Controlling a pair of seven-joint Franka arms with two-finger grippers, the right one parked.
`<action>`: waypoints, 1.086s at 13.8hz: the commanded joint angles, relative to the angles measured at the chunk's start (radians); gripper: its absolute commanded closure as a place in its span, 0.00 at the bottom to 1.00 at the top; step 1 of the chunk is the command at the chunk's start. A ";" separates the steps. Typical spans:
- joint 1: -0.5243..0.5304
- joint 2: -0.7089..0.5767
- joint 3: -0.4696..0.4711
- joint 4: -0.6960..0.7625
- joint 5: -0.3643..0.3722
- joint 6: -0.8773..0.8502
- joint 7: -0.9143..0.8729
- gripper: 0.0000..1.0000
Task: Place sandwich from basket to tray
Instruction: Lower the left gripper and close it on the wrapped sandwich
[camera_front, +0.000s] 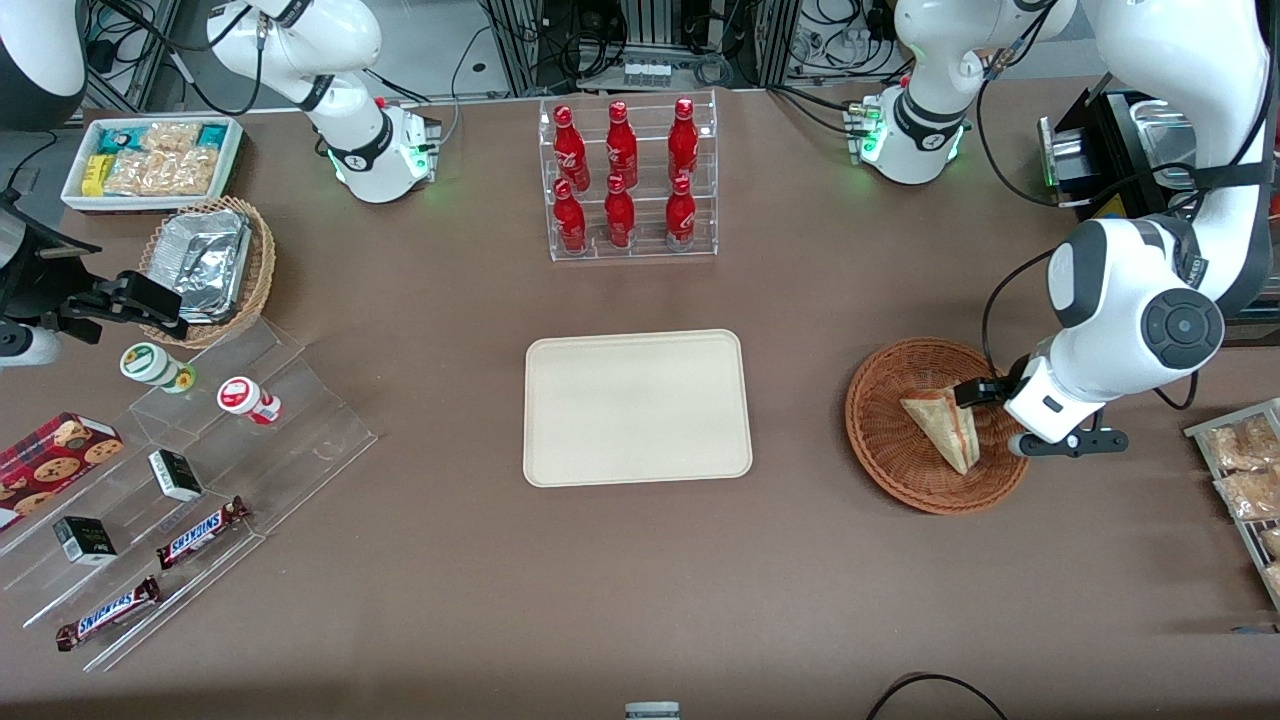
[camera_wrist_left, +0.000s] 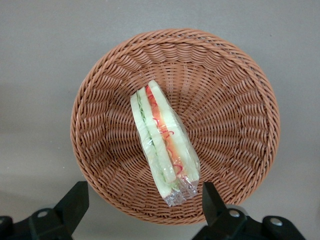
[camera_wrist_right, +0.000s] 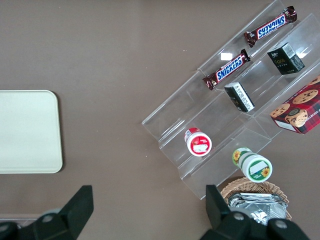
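Note:
The sandwich (camera_front: 944, 427), a wrapped wedge of pale bread with red and green filling, lies in the round reddish-brown wicker basket (camera_front: 880, 440). In the left wrist view the sandwich (camera_wrist_left: 162, 142) lies across the basket's middle, and the basket's rim (camera_wrist_left: 100, 80) shows all round. My left gripper (camera_front: 985, 392) hovers above the basket's rim on the working arm's side, beside the sandwich. It is open and empty (camera_wrist_left: 142, 200), and its fingertips (camera_wrist_left: 75, 197) stand wide apart, level with the sandwich's wrapped end. The cream tray (camera_front: 637, 407) lies empty at the table's middle.
A clear rack of red bottles (camera_front: 627, 180) stands farther from the camera than the tray. A rack of snack packets (camera_front: 1245, 480) sits at the working arm's table end. A stepped acrylic stand with snacks (camera_front: 190, 470) and a tan basket of foil containers (camera_front: 210, 265) lie toward the parked arm's end.

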 joint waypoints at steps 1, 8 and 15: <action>-0.009 -0.075 -0.004 -0.107 0.016 0.088 -0.145 0.00; -0.027 -0.109 -0.004 -0.233 0.016 0.271 -0.476 0.00; -0.050 -0.052 -0.006 -0.233 0.016 0.295 -0.569 0.00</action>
